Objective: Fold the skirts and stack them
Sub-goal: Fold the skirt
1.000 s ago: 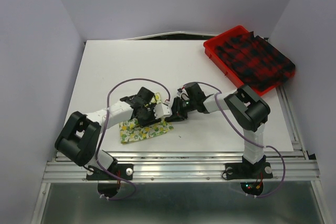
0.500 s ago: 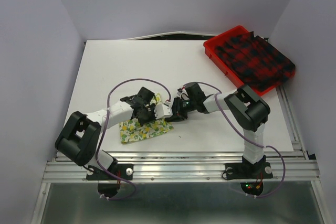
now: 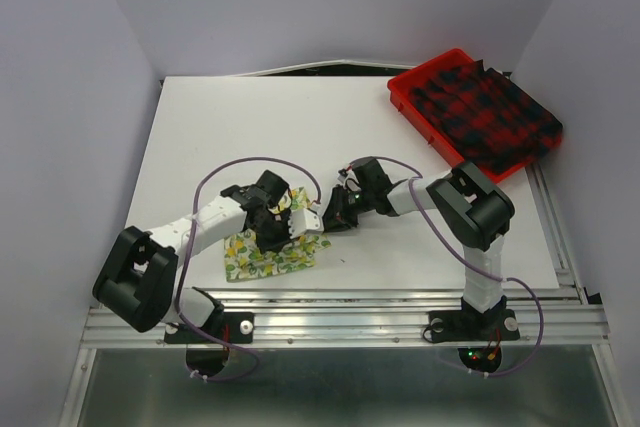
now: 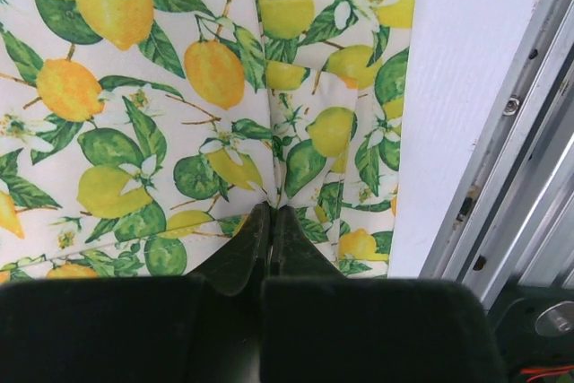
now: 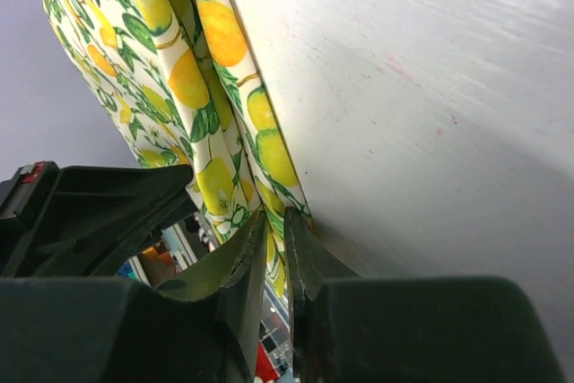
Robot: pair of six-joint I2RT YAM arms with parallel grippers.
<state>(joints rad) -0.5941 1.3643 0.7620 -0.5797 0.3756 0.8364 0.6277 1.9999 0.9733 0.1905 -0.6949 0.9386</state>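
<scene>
- Left wrist: I see my left fingers [image 4: 240, 257] pressed together, pinching a fold of the lemon skirt [image 4: 161, 87].
- My right fingers [image 5: 235, 280] pinch its edge.
- It lies on the tabletop [image 3: 300, 127]; the plaid skirt [image 3: 485, 117] is in the red tray [image 3: 405, 87].

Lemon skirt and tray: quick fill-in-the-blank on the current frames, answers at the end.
The left fingers are ____ on the lemon skirt.
The right fingers grip the ____ skirt, not the plaid skirt.
The plaid skirt lies in the ____ tray.
That tray sits at the table's far ____ corner.
Missing words: shut; lemon; red; right.
</scene>
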